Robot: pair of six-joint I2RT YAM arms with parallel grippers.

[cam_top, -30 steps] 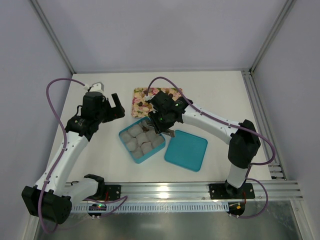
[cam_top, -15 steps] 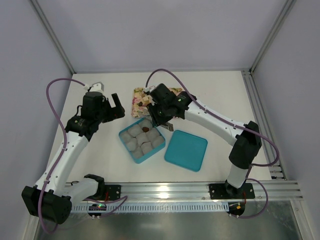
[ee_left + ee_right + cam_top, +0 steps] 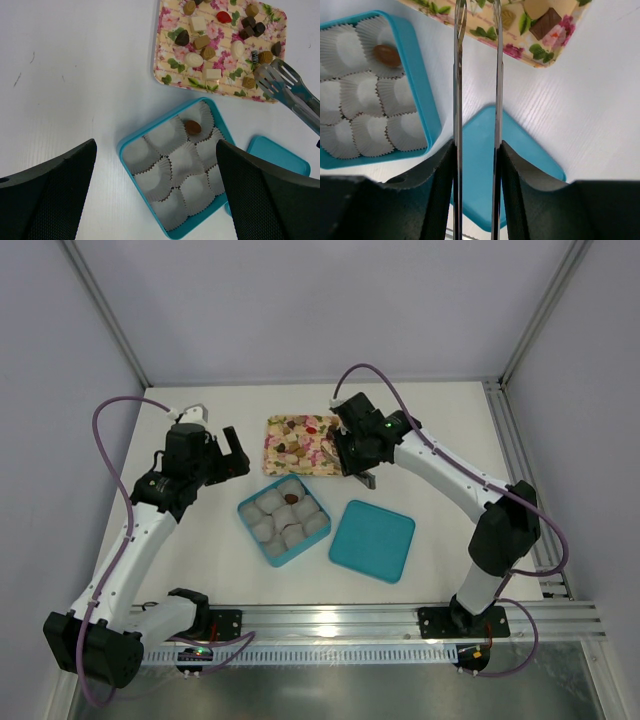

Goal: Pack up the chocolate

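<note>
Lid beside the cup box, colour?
The lid is plain teal, no pattern; top external view shows it best.

Teal box (image 3: 421, 92) open above (lid (image 3: 372, 540) beside); tongs (image 3: 287, 90) overhang tray (image 3: 162, 65) corner.

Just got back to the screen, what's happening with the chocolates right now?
The right gripper holds metal tongs, tips over an edge of the floral tray, where loose chocolates lie; the tongs look empty. One brown chocolate sits in a paper cup in the teal box; the other cups look empty. The left gripper hangs open, holding nothing. The lid lies beside the box.
</note>
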